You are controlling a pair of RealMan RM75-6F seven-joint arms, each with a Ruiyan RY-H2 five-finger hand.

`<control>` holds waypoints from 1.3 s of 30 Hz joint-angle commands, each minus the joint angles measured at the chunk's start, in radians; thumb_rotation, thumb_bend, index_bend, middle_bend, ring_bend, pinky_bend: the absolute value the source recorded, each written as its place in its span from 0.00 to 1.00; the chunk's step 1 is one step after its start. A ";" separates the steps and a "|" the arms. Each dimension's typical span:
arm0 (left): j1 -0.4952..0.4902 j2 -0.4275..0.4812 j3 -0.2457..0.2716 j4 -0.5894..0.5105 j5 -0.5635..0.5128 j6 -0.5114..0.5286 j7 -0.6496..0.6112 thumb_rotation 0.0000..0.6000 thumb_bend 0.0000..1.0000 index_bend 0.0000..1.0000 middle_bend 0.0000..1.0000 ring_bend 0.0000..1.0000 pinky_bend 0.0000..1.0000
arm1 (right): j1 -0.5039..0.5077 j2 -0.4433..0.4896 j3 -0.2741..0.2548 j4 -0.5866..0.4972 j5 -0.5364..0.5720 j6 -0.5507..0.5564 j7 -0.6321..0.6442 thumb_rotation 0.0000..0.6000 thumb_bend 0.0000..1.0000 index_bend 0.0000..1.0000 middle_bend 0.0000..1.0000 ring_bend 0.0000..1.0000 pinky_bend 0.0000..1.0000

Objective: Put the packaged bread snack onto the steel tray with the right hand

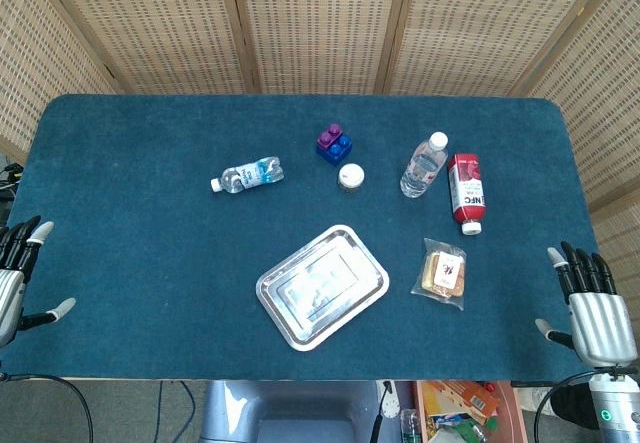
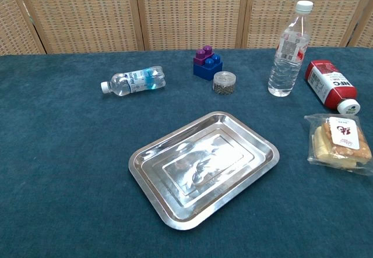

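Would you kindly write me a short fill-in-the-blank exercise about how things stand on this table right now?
1. The packaged bread snack lies on the blue cloth, not yet on the steel ____.
2. The steel tray holds ____.
3. The small water bottle lies on its side, while the taller water bottle stands ____.
4. The right hand holds nothing and its fingers are ____.

Missing words: tray; nothing; upright; apart

Both hands silver metal w/ ribbed backs. Right hand (image 1: 597,315): black fingers (image 1: 580,268), pale-tipped thumb, green ring light on wrist below. Left hand (image 1: 18,278): black fingers w/ white tips, only partly in frame. Black cables trail below both.
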 commanded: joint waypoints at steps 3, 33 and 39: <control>-0.001 0.001 0.003 0.005 0.003 -0.006 -0.016 1.00 0.00 0.00 0.00 0.00 0.00 | 0.006 0.000 -0.008 -0.007 0.006 -0.025 -0.001 1.00 0.00 0.00 0.00 0.00 0.00; -0.033 -0.057 -0.018 0.037 -0.075 -0.058 0.068 1.00 0.00 0.00 0.00 0.00 0.00 | 0.446 -0.225 -0.039 0.387 -0.107 -0.561 -0.006 1.00 0.09 0.39 0.35 0.24 0.36; -0.034 -0.053 -0.019 0.037 -0.079 -0.061 0.055 1.00 0.00 0.00 0.00 0.00 0.00 | 0.460 -0.229 -0.047 0.402 -0.165 -0.469 0.059 1.00 0.28 0.54 0.52 0.41 0.53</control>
